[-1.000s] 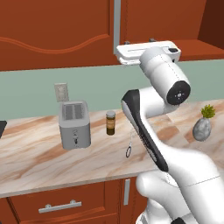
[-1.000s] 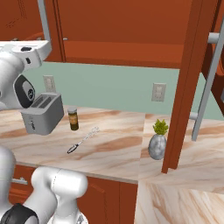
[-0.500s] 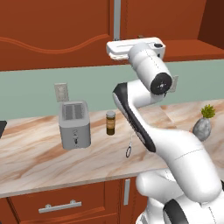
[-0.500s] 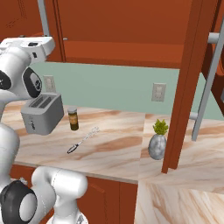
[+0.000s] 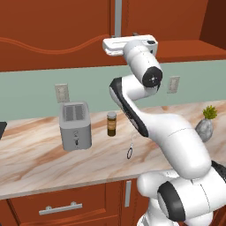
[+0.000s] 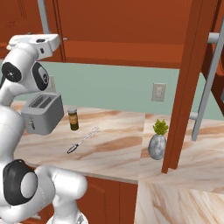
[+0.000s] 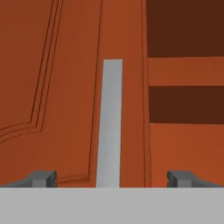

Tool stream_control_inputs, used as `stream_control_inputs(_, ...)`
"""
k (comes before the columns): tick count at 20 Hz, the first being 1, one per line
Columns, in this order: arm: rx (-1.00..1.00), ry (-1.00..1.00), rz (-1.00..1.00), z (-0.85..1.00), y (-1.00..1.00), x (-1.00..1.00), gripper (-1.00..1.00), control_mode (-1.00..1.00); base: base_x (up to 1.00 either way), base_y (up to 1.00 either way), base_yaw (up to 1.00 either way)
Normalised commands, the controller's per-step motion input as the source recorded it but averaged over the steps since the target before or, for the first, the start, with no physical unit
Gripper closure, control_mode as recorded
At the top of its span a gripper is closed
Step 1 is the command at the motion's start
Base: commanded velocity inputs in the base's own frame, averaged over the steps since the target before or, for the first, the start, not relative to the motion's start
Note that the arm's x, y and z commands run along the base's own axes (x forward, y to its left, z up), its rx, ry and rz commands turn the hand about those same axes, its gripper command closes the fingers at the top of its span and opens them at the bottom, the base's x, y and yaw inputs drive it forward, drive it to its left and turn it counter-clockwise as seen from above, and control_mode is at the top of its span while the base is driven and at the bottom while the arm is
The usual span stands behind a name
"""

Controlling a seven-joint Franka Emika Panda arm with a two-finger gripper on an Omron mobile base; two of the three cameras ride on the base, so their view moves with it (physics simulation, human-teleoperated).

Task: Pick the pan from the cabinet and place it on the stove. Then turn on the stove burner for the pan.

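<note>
The cabinet (image 5: 53,31) has its left door shut, with a grey vertical bar handle (image 5: 118,17) at the door's right edge. My gripper (image 5: 115,44) is raised to that handle's lower end. In the hand view the handle (image 7: 109,122) stands between my fingertips (image 7: 41,178), and the gripper (image 7: 113,179) is open with nothing in it. To the right of the handle the cabinet's dark inside and a shelf (image 7: 186,72) show. From the right base view the hand (image 6: 37,41) sits just below the handle (image 6: 43,15). The pan and the stove are out of view.
On the marble counter (image 5: 39,163) stand a grey toaster (image 5: 76,126), a spice jar (image 5: 112,123), a whisk (image 5: 131,148) and a small potted plant (image 5: 204,126). The cabinet's open right door (image 6: 188,78) juts out over the counter. A dark sliver (image 5: 1,128) shows at the far left.
The arm has swung left and slightly up, bringing the hand from the open side of the cabinet over to the closed door's handle. The gripper stayed open.
</note>
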Motion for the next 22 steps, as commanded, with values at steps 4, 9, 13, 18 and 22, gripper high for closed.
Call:
stream_control_inputs(4,0.0,0.0,0.0,-0.01,0.0,0.47,-1.0,-1.0,0.0,0.0,0.0)
stream_control_inputs(9,0.0,0.0,0.0,-0.03,0.12,0.46,-1.0,-1.0,0.0,0.0,0.0)
stream_control_inputs(13,0.0,0.0,0.0,-0.02,0.17,0.36,-1.0,-1.0,0.0,0.0,0.0)
stream_control_inputs(18,0.0,0.0,0.0,-0.03,0.17,0.34,-1.0,-1.0,0.0,0.0,0.0)
stream_control_inputs(22,0.0,0.0,0.0,-0.03,0.23,0.4,1.0,-1.0,0.0,0.0,0.0)
